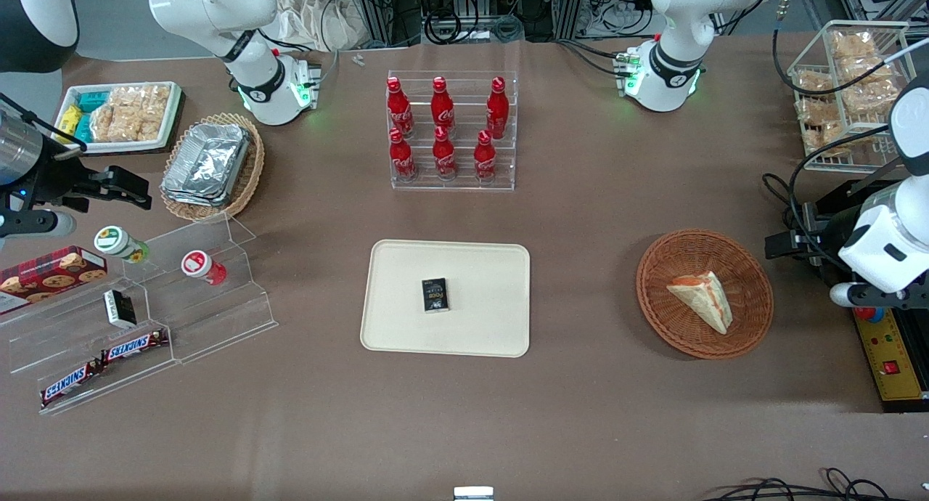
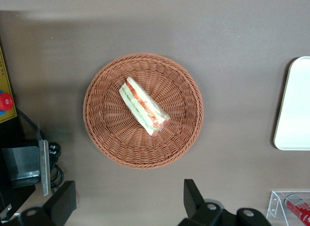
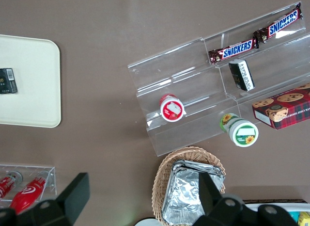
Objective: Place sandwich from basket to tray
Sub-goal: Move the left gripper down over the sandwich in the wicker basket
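A brown table fills the front view, with cables and metal racks along the top edge of the frame. At upper left sits a white tray of snacks, and just beside it a tan oval basket holding stacked foil trays. Lower left, a clear stepped stand carries two small jars, a cookie box and two Snickers bars. Top centre, a clear rack holds six red cola bottles. Below it at centre frame lies the cream tray, with only a small dark box on it. Over to the right, well apart from that tray, the round reddish basket holds the sandwich, a wrapped wedge lying in it. At the far right edge the gripper hangs high above the table beside the basket, its jaws spread wide and holding nothing. Upper right, a wire basket holds bagged snacks.
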